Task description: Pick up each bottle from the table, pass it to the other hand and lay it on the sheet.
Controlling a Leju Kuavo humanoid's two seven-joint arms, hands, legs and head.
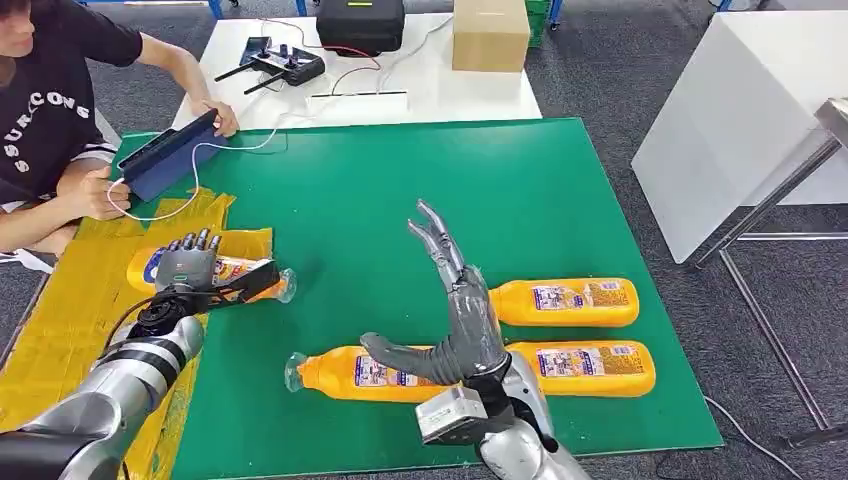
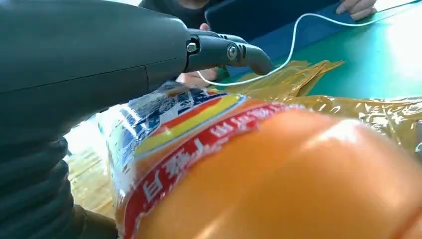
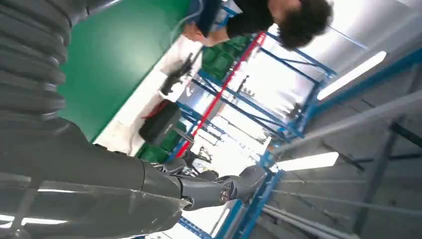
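Three bottles on green table.

A green desk fills most of the head view. A crinkled yellow sheet covers its left edge. One orange bottle lies on its side on the sheet, cap end reaching just over the green. Three more orange bottles lie on their sides on the green near the front right: one behind, one in front of it, and one to their left. At the back left corner a dark blue tablet rests tilted, a white cable trailing from it.
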